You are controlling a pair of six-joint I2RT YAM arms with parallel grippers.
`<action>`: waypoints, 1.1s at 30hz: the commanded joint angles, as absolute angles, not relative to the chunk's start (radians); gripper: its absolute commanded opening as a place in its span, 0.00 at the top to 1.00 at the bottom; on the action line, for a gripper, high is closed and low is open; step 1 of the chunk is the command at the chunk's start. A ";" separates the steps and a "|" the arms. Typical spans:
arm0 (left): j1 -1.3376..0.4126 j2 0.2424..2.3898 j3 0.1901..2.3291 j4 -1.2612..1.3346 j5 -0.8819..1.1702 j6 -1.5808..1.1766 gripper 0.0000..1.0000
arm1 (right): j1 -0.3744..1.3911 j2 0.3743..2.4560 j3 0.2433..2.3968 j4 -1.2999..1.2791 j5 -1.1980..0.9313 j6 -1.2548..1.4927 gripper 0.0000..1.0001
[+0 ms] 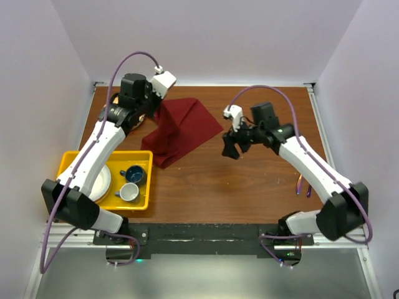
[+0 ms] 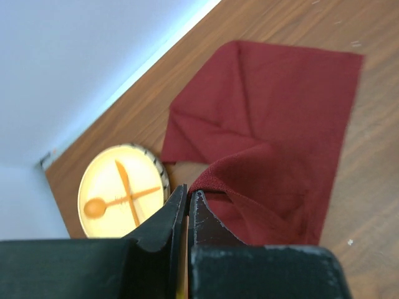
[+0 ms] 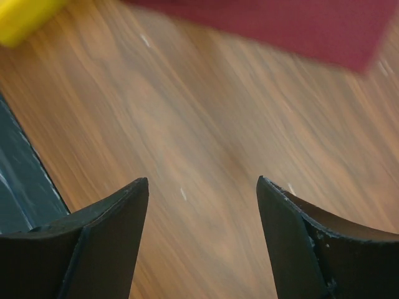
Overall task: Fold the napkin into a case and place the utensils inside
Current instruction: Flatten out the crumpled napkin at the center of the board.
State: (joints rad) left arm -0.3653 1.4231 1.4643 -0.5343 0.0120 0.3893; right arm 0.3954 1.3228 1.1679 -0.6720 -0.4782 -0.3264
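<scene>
Maroon cloth is the whole worry here: the napkin (image 1: 184, 131) lies at the far left-centre of the wooden surface (image 1: 249, 187), partly doubled over, with one edge raised off the wood where your left jaws are pressed together on a fold of it. Your right jaws stand wide apart over bare wood just to the right of the cloth, gripping nothing, so the fabric hangs from a single pinch. That, in my judgement, is the weak point: pull the left arm (image 1: 93, 156) across and the free side can drag, bunch or swing round, giving you a crooked fold instead of a narrow case. The pinch looks thin and close to the cloth's edge, so a quick tug may slip it out. Watch the yellow tray (image 1: 146, 187) beside that arm too; a low sweep could catch its rim or the cups (image 1: 129, 193). The utensils (image 1: 303, 185) lie well apart on the right, beside the right arm (image 1: 312, 165), which could nudge them on a wide swing. The right wrist view is blurred, so do not trust it for fine placement.
</scene>
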 commanded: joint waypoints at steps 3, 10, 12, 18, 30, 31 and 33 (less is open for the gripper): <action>-0.227 1.443 1.465 -0.471 -0.078 0.276 1.00 | 0.526 1.607 1.268 -0.272 -0.514 0.024 0.36; -0.180 1.453 1.433 -0.476 -0.041 0.238 1.00 | 0.693 1.916 1.476 -0.184 -0.390 0.164 0.47; -0.169 1.456 1.430 -0.477 -0.026 0.232 1.00 | 0.715 2.001 1.549 -0.179 -0.336 0.182 0.48; -0.166 1.448 1.408 -0.488 0.049 0.224 1.00 | 0.723 2.178 1.669 -0.200 -0.261 0.181 0.51; -0.166 1.378 1.310 -0.557 0.136 0.313 1.00 | 0.562 2.096 1.479 -0.352 -0.278 0.023 0.51; -0.166 1.364 1.302 -0.566 0.168 0.330 1.00 | 0.542 2.076 1.461 -0.368 -0.276 0.006 0.51; -0.166 1.341 1.270 -0.597 0.219 0.357 1.00 | 0.474 2.016 1.431 -0.421 -0.279 -0.115 0.52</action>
